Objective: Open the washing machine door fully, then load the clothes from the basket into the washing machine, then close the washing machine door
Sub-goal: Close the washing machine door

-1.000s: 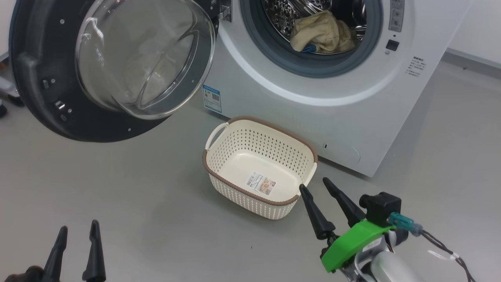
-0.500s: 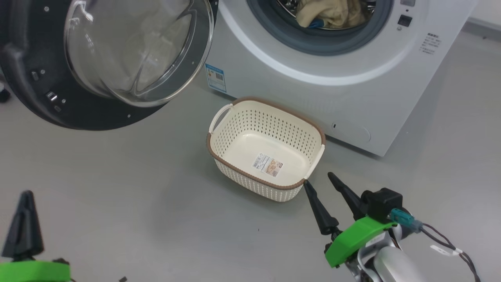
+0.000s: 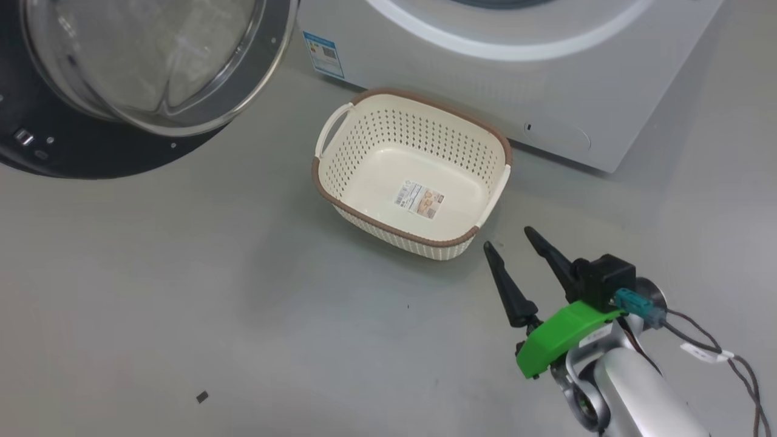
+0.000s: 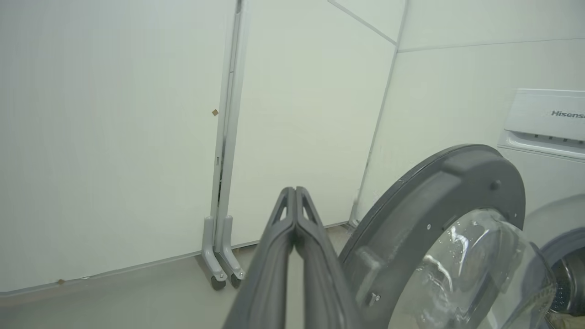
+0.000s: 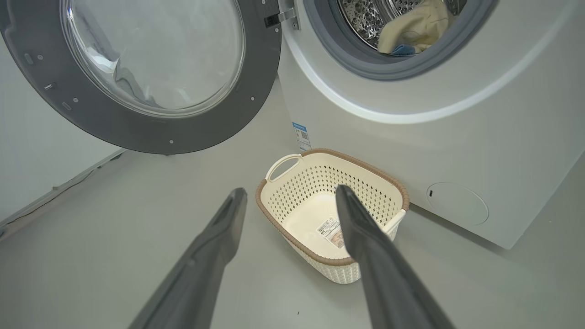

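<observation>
Since a second ago our head has tipped down, sliding the mouth of the washer [image 3: 546, 79] off the top of the head view, and our left jaws have closed, fingers [image 4: 279, 237] pressed together on nothing beside the door [image 4: 434, 183]. The right jaws stand wide apart and empty, fingers [image 3: 508, 285] just beside the bare basket [image 3: 394, 130] on the floor. The clothes [image 5: 411, 27] lie in the drum, so closing remains. We should press the closed left jaws on the door's outer rim, far from the hinge, and swing steadily until it latches, first checking no cloth overhangs the lip.
</observation>
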Available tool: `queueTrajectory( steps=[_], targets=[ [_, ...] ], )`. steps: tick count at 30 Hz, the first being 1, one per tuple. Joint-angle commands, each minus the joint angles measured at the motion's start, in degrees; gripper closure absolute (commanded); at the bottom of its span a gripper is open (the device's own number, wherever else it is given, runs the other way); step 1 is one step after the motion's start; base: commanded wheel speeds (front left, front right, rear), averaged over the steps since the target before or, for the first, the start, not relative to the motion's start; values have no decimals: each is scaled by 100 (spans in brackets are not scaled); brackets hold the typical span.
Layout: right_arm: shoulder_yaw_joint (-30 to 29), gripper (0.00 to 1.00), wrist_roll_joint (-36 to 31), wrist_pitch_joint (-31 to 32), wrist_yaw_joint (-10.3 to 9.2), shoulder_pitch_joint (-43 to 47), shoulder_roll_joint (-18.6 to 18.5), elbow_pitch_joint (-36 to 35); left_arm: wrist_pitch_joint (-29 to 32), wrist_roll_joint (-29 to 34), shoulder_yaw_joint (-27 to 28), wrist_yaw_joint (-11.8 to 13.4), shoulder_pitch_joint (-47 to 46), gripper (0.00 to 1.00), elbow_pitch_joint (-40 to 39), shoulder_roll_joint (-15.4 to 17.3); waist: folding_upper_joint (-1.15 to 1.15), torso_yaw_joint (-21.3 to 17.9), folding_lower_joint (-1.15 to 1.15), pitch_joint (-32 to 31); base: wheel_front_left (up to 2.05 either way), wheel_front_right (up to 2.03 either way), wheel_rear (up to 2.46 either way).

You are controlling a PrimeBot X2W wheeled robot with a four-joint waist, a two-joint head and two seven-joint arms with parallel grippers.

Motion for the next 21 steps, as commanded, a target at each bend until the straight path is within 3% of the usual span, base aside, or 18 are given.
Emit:
queueTrajectory(
  steps=[1, 10, 21],
  targets=[
    [77, 0, -67, 16, 1, -232, 22, -252, -29, -119, 329, -18, -343, 100, 36, 504, 0, -157, 0, 204, 0, 0, 0],
    [23, 0, -278, 182, 1, -318, 22, -562, 260, -1348, 70, -45, -1661, 100, 1590, 1566, 0, -549, 0, 561, 0, 0, 0],
    [76, 0, -316, 176, 1, -399, 22, -682, 1533, -3101, -127, -46, -3315, 100, 3568, 1871, 0, -1009, 0, 764, 0, 0, 0]
  ],
)
